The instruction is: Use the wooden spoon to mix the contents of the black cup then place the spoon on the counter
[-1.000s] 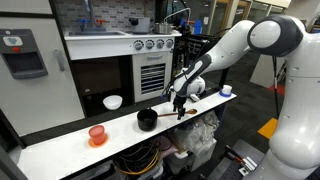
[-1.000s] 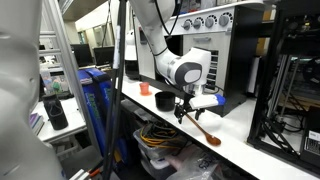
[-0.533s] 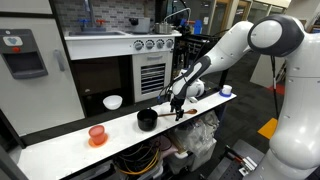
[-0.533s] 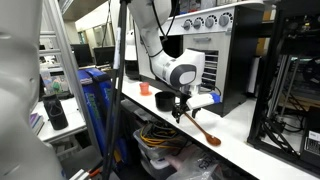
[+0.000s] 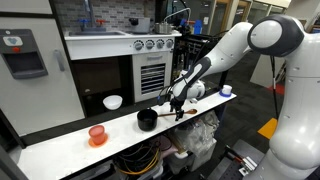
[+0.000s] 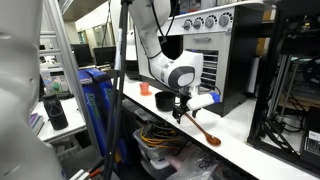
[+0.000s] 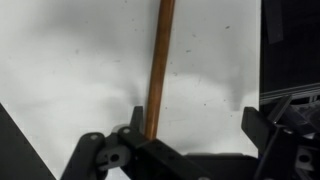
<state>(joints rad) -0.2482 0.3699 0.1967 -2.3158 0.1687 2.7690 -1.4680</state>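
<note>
The long white table (image 5: 60, 145) carries everything, and the Panda arm (image 5: 235, 45) reaches down over it. The black cup (image 5: 147, 120) stands on the table just beside the wrist. The wooden spoon (image 6: 203, 130) lies flat on the table outside the cup, bowl end away from it. The fingers (image 6: 180, 113) stand apart and empty, low over the handle (image 7: 158, 70), which runs straight out from between them, closer to one finger. A straight drop looks enough.

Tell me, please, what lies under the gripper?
The wooden spoon lies on the white counter beneath the open gripper; its handle's near end is hidden by the gripper body.
</note>
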